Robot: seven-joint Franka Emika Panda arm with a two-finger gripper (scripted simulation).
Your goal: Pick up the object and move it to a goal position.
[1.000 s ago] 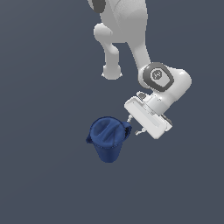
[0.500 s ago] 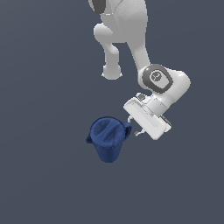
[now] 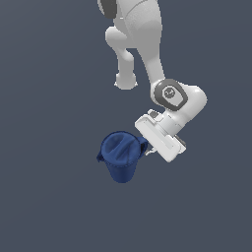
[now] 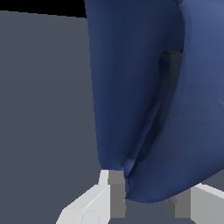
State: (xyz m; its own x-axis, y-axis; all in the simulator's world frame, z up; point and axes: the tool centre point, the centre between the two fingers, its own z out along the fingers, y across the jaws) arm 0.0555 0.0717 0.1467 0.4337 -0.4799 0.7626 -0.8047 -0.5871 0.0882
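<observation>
The object, a dark blue tapered cup (image 3: 120,157), stands upright on the grey floor, its handle toward the exterior view's right. My gripper (image 3: 147,150) is low beside it on that side, at the handle. In the wrist view the cup (image 4: 135,87) fills most of the picture, with the handle (image 4: 159,109) running down toward the fingers. The two white fingers (image 4: 114,188) stand wide apart with the cup's handle side between them. The gripper is open, and I cannot tell whether the fingers touch the cup.
The white arm (image 3: 142,44) comes down from the top of the exterior view, its wrist (image 3: 174,98) above and to the exterior view's right of the cup. The plain grey floor (image 3: 49,197) lies all around.
The hand has shifted slightly toward the cup and a little lower. The cup has not moved.
</observation>
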